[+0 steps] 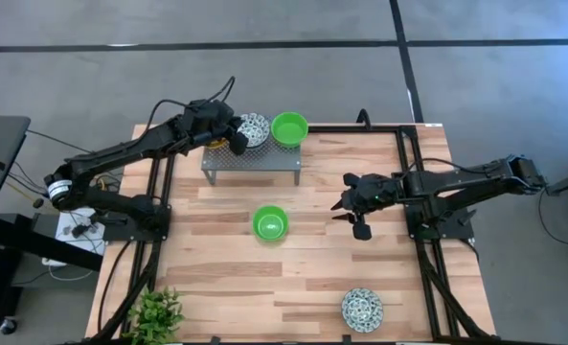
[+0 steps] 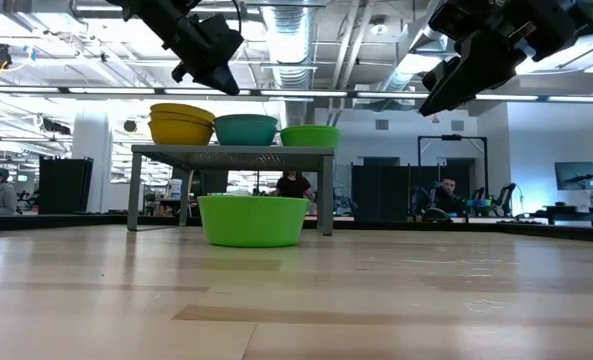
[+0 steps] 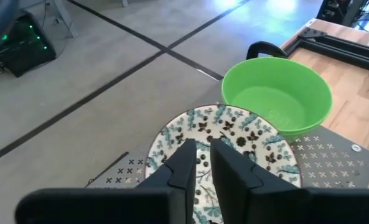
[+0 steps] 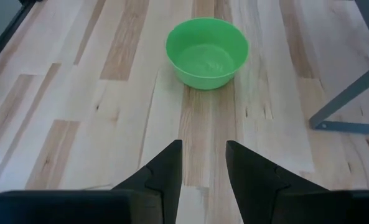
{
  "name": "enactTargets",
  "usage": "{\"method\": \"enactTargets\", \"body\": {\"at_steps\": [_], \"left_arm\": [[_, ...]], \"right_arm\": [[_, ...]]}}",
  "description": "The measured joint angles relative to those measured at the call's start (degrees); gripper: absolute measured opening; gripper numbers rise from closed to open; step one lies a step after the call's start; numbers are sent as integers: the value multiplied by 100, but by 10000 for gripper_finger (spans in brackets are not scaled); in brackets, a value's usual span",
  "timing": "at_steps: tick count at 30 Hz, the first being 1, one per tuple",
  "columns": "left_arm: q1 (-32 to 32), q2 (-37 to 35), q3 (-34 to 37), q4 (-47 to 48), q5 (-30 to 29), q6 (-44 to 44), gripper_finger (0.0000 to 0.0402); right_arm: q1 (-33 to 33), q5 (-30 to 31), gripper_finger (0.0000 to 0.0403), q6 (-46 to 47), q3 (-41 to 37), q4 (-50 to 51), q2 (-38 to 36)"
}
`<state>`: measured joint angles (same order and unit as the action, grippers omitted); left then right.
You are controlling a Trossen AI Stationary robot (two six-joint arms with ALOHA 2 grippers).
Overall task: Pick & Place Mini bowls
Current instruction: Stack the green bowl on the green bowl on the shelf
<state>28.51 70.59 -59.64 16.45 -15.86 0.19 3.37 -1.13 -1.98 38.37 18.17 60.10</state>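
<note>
Left gripper (image 1: 238,144) above patterned bowl (image 1: 254,129) on stand (image 1: 250,161); right gripper (image 1: 352,217) idle.

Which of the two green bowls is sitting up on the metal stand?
The green bowl beside the patterned bowl at the table's far edge; the other green bowl rests on the bare wood mid-table.

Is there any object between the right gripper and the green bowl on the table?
Nothing visible. The right gripper, jaws open, faces the green bowl across bare wood tabletop; the perforated stand sits farther back, out of that line.
</note>
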Motion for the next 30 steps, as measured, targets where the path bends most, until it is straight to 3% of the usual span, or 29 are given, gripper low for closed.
{"method": "enactTargets", "body": {"at_steps": [6,17,30], "left_arm": [[-262,0,2,-20,4,224,62],[-769,-1,2,-26,18,708,74],[-736,-2,2,-72,0,708,75]], "right_arm": [[74,-12,120,361,2,-89,155],[224,-12,135,332,4,-1032,1225],[213,-49,209,-1046,4,-3503,2329]]}}
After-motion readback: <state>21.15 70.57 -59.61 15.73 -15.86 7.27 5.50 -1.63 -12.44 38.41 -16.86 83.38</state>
